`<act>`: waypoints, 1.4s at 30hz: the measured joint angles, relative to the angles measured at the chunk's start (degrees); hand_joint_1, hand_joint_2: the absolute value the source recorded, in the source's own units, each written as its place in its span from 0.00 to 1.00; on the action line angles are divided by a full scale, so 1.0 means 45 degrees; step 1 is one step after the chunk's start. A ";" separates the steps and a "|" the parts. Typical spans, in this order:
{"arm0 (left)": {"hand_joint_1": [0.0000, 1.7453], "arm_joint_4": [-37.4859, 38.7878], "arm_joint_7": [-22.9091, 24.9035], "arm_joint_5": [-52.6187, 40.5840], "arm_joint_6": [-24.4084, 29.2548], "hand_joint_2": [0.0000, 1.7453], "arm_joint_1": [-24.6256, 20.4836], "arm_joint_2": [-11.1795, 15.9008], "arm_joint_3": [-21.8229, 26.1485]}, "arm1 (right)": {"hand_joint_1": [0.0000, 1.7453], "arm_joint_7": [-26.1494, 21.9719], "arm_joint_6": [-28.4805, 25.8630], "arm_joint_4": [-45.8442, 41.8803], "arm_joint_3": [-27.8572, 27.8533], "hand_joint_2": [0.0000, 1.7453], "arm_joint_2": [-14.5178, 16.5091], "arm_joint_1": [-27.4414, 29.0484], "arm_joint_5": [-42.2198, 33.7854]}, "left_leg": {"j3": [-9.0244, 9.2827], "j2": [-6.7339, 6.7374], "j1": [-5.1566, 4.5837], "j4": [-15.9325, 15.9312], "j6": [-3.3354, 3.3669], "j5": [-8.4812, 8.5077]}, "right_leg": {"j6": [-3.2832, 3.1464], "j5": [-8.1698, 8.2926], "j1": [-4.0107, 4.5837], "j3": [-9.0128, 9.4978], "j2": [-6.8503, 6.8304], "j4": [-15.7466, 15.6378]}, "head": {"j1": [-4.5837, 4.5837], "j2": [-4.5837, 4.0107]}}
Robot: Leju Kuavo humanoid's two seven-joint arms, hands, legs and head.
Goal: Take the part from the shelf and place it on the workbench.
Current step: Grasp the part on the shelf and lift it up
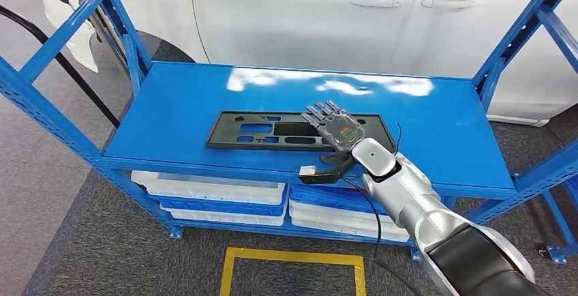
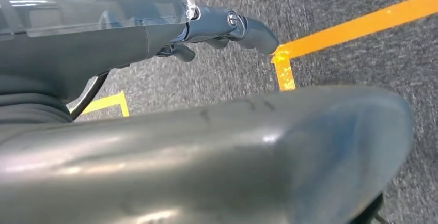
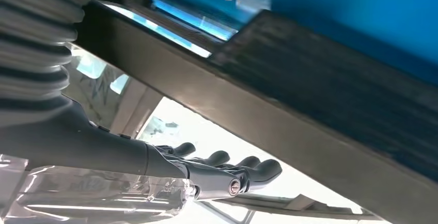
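Head view: the flat black plastic part [image 1: 300,131], a long panel with cut-out slots, lies on the top board of the blue metal shelf [image 1: 170,98]. The right hand [image 1: 332,132] is stretched over the part's right portion, fingers extended above it and thumb near the part's front edge; whether it grips the part cannot be told. White plastic trays [image 1: 211,190] fill the lower level. Left wrist view: the left hand [image 2: 227,28] hangs over grey carpet [image 2: 361,59], fingers loosely curled, holding nothing.
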 joint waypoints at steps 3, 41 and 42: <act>0.00 -0.0001 0.0023 0.0000 0.0000 0.00 0.0009 -0.0002 0.0000 | 0.00 0.0189 0.0258 0.0147 0.0205 1.00 0.0023 -0.0185 0.0089 | -0.0854 0.0056 0.0063 0.1942 -0.0188 -0.1047 | -0.0153 0.0004 -0.0033 0.0069 -0.0050 -0.0060 | 0.0000 0.0000; 0.00 -0.0006 -0.1467 0.0602 -0.1277 0.00 -0.0193 0.0038 0.0121 | 1.00 -0.5166 0.6952 -0.4500 -0.1755 1.00 0.0237 -0.2326 -1.6866 | -0.0383 0.0116 0.0115 0.0452 -0.0116 0.0265 | -0.0013 -0.0160 0.0087 0.0156 -0.0080 0.0034 | 0.0000 0.0000; 0.00 -0.0006 -0.1501 0.0629 -0.1229 0.00 -0.0186 0.0038 0.0138 | 1.00 -0.5069 0.7309 -0.5032 -0.1877 1.00 0.0204 -0.2338 -1.7720 | -0.0231 0.0111 0.0096 0.0089 -0.0047 0.0326 | 0.0051 -0.0168 0.0109 0.0130 -0.0090 0.0054 | 0.0001 0.0000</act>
